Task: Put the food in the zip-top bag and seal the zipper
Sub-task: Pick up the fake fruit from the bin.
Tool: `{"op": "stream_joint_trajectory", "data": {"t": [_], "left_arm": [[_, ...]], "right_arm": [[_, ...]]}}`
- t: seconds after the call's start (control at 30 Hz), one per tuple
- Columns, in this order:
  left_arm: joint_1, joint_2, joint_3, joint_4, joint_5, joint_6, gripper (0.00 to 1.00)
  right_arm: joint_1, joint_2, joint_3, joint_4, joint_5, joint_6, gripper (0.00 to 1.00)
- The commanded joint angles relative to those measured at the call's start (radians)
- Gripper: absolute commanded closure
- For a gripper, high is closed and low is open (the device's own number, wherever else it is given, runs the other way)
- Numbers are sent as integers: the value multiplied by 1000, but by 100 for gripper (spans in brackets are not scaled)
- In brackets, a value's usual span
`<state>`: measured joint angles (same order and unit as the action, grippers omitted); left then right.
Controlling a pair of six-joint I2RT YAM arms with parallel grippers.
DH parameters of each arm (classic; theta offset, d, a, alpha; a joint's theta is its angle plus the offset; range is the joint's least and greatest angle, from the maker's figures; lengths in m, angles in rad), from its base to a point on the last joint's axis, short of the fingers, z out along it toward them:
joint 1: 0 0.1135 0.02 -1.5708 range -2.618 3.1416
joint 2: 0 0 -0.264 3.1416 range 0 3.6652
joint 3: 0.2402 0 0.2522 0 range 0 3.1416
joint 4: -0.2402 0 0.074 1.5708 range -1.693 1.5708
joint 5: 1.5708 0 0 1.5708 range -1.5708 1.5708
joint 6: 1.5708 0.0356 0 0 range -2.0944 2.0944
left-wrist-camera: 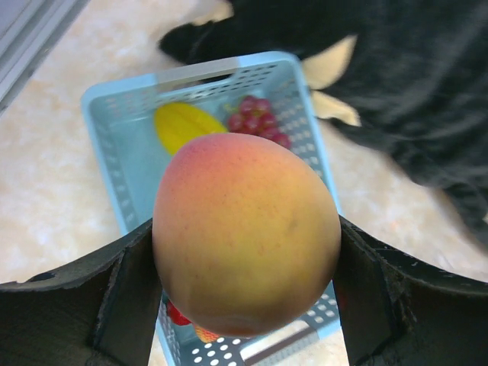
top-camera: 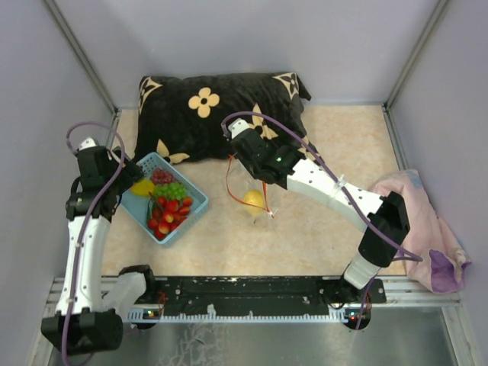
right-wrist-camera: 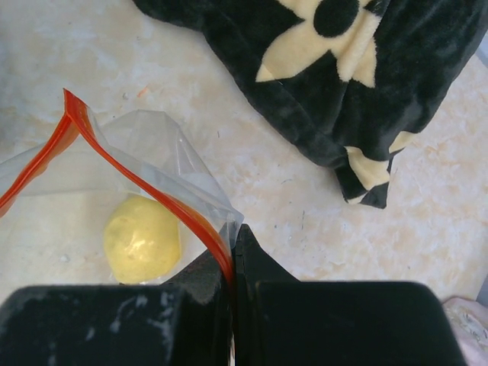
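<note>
My left gripper (left-wrist-camera: 245, 252) is shut on the orange peach (left-wrist-camera: 245, 229), one finger on each side of it. It hangs over the light blue basket (left-wrist-camera: 114, 99). Below it lie a yellow fruit (left-wrist-camera: 187, 124) and dark red grapes (left-wrist-camera: 259, 122). In the top view the basket also holds green grapes (top-camera: 175, 189) and strawberries (top-camera: 169, 213). My right gripper (right-wrist-camera: 235, 244) is shut on the red-orange zipper (right-wrist-camera: 130, 179) partway along one side of the zip-top bag's mouth. The bag's mouth stands open. A yellow fruit (right-wrist-camera: 142, 238) lies inside it.
A black pillow with cream flowers (top-camera: 221, 110) lies at the back, close behind the basket (top-camera: 200, 200) and bag (top-camera: 252, 194). A pink cloth (top-camera: 427, 229) is heaped at the right wall. Grey walls close in three sides.
</note>
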<state>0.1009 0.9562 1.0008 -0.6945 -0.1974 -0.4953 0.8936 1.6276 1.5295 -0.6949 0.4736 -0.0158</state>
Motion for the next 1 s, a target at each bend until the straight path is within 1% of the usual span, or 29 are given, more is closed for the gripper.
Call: {"op": "stream_joint_trajectory", "data": {"t": [0.0, 0.23, 0.47, 0.7, 0.8, 0.9, 0.97], "left_arm": [[4, -104, -15, 97, 218, 94, 38], [4, -189, -61, 164, 534, 36, 38], [-22, -249, -99, 235, 709, -55, 39], [-80, -284, -166, 353, 806, -118, 38], [-123, -285, -185, 406, 823, -134, 37], [-207, -270, -190, 446, 802, -143, 37], [-286, -255, -188, 470, 757, -151, 37]], "right_arm": [[-1, -37, 35, 44, 39, 0, 100], [0, -40, 42, 49, 16, 29, 100], [0, -37, 36, 58, 0, 60, 100], [0, -39, 37, 67, -21, 77, 100], [-1, -39, 37, 69, -32, 88, 100], [0, -36, 38, 73, -39, 99, 100], [-1, -34, 41, 74, -43, 104, 100]]}}
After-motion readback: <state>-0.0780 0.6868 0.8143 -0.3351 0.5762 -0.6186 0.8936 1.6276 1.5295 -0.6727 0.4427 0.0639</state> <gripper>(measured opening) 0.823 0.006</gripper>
